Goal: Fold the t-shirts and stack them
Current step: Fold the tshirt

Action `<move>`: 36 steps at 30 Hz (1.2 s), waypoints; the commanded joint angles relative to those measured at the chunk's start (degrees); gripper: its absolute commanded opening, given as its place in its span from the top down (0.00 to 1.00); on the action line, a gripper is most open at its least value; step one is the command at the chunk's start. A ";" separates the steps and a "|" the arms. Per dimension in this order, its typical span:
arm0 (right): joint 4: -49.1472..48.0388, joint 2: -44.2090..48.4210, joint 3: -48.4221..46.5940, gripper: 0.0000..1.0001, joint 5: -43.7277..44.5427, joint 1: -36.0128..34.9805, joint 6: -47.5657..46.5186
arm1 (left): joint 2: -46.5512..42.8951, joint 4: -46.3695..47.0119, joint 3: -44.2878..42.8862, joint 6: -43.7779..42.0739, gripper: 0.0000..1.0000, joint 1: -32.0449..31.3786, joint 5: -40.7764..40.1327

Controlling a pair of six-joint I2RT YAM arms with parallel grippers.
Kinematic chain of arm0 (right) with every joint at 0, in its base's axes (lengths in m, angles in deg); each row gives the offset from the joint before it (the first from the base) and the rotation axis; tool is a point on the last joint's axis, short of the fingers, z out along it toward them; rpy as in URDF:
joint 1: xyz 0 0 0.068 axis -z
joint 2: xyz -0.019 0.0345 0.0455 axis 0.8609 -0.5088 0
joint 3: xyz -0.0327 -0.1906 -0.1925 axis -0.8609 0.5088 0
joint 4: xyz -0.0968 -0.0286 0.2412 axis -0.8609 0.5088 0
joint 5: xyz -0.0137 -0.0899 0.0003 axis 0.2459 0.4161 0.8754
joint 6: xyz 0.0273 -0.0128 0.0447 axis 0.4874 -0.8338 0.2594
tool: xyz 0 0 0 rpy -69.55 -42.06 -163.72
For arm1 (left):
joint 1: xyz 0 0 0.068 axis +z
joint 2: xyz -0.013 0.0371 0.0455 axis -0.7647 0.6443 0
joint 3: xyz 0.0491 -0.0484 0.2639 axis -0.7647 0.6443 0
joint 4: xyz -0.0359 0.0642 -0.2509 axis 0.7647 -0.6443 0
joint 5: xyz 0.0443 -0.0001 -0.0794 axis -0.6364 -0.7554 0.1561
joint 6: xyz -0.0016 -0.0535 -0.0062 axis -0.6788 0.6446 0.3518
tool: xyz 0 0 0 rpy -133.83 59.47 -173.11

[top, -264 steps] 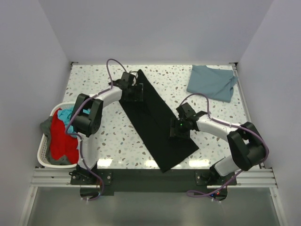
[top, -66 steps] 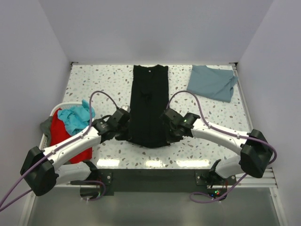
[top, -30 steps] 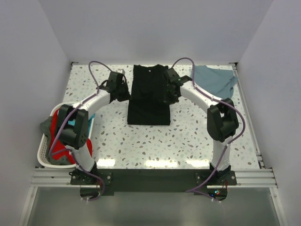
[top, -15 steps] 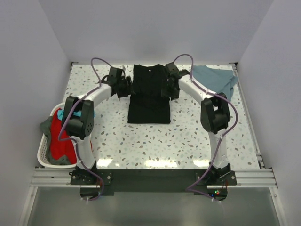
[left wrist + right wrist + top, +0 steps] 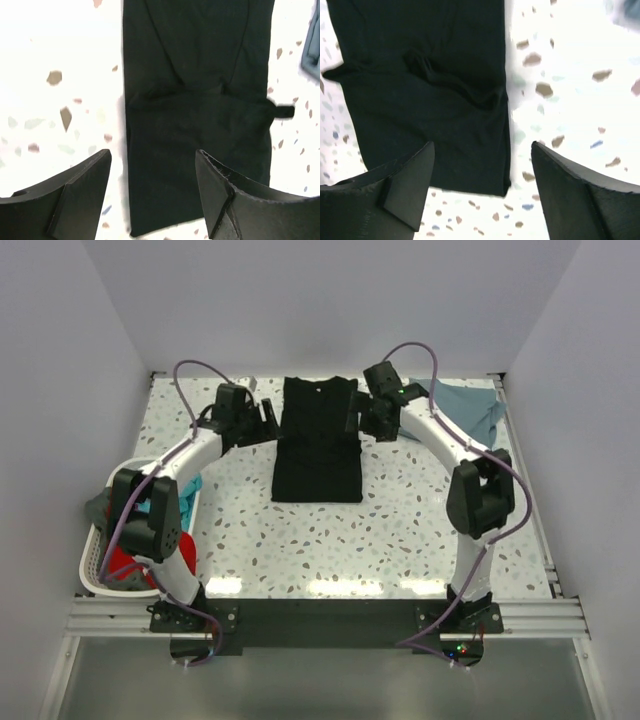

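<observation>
The black t-shirt point(image 5: 318, 450) lies folded into a rectangle at the middle back of the table, its neck toward the far edge. My left gripper point(image 5: 267, 421) hovers open beside its left edge, and my right gripper point(image 5: 353, 420) hovers open beside its right edge. In the left wrist view the left gripper point(image 5: 152, 156) is spread above the black t-shirt point(image 5: 200, 110) with nothing between its fingers. In the right wrist view the right gripper point(image 5: 482, 147) is likewise open and empty over the black t-shirt point(image 5: 430, 90). The slate-blue t-shirt point(image 5: 472, 412) lies folded at the back right, partly behind the right arm.
A white laundry basket point(image 5: 88, 565) sits at the left table edge with red point(image 5: 122, 558) and teal clothes in it. White walls close in the table on three sides. Both arms arch over the table's left and right halves.
Both grippers have opened and let go of the black t-shirt, then lifted and drawn slightly outward from its sides. The shirt has been folded again, from a long strip into a shorter rectangle.
</observation>
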 commanded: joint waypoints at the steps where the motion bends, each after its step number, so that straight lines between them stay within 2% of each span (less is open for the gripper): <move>1: -2.71 5.94 6.89 0.20 -2.36 -0.01 0.09 | -5.09 1.77 5.91 -2.56 0.28 0.27 1.60; 8: -7.90 13.94 24.72 0.34 -6.41 -2.11 3.60 | -10.81 1.86 15.93 -2.57 0.33 0.18 3.11; 14: -11.16 15.27 31.95 0.41 -6.40 -5.19 5.71 | -14.76 2.92 24.10 -1.60 0.37 -0.08 4.16; 23: -12.21 12.37 33.54 0.46 -5.70 -5.72 5.45 | -17.23 3.18 28.42 -1.07 0.38 -0.61 4.51; 36: -14.15 8.77 34.95 0.54 -6.49 -5.72 5.54 | -18.02 1.52 28.25 -1.16 0.38 -1.05 3.20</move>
